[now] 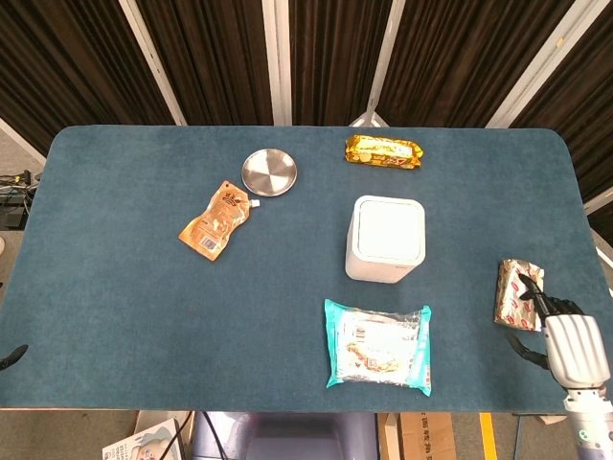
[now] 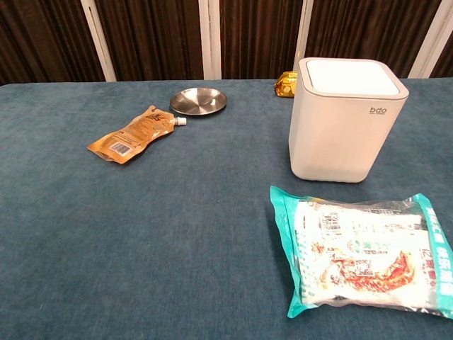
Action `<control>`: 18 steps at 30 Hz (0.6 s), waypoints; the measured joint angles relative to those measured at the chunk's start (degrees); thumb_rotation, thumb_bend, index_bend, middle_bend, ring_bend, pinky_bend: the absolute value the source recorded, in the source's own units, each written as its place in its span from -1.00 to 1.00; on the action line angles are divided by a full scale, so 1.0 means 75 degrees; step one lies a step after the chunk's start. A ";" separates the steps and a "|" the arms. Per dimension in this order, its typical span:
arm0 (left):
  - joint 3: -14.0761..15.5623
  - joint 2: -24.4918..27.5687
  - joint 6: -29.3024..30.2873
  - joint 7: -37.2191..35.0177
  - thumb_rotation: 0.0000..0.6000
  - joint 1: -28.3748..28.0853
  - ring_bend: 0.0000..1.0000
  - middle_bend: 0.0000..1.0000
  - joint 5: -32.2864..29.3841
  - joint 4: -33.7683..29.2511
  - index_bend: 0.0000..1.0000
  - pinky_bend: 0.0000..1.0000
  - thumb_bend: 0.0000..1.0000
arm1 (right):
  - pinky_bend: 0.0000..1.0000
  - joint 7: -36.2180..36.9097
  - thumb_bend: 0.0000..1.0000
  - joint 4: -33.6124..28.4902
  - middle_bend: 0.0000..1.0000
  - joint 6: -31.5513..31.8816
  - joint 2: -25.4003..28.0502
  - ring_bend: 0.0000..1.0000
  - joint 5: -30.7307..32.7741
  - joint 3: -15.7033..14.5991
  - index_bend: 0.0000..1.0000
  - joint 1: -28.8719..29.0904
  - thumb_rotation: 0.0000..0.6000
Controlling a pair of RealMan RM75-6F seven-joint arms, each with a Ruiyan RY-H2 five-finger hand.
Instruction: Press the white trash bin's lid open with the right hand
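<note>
The white trash bin (image 1: 386,238) stands right of the table's middle with its lid (image 2: 350,76) flat and closed; the chest view shows it (image 2: 345,131) at the upper right. My right hand (image 1: 567,343) hovers at the table's front right corner, well to the right of the bin and nearer the front edge. It holds nothing, and its dark fingers (image 1: 548,307) reach over the near end of a silver-and-red packet (image 1: 511,290). Only a dark tip of my left hand (image 1: 11,356) shows, at the far left edge. Neither hand appears in the chest view.
A teal-edged snack bag (image 1: 377,346) lies just in front of the bin. A gold packet (image 1: 383,151) lies behind it. A steel dish (image 1: 269,172) and an orange spout pouch (image 1: 216,221) sit to the left on the blue table (image 1: 115,278).
</note>
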 measured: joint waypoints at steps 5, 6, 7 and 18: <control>-0.0024 -0.0010 -0.0054 0.0082 1.00 -0.0028 -1.00 -0.79 -0.0034 -0.0032 -0.63 -0.72 -0.99 | 0.70 -0.0499 0.27 -0.0633 0.72 -0.0312 0.0309 0.69 -0.0058 0.0265 -0.68 0.0402 1.00; -0.0024 -0.0012 -0.0067 0.0091 1.00 -0.0035 -1.00 -0.79 -0.0033 -0.0035 -0.63 -0.72 -0.99 | 0.71 -0.0612 0.32 -0.0772 0.73 -0.0398 0.0371 0.70 -0.0050 0.0323 -0.68 0.0487 1.00; -0.0023 -0.0012 -0.0077 0.0094 1.00 -0.0039 -1.00 -0.79 -0.0032 -0.0038 -0.63 -0.72 -0.99 | 0.71 -0.0724 0.38 -0.0909 0.73 -0.0500 0.0432 0.71 -0.0034 0.0377 -0.68 0.0572 1.00; -0.0034 -0.0009 -0.0118 0.0124 1.00 -0.0047 -1.00 -0.79 -0.0076 -0.0059 -0.63 -0.72 -0.99 | 0.71 -0.2290 0.50 -0.2494 0.73 -0.2809 0.1270 0.70 0.1052 0.0702 -0.68 0.1747 1.00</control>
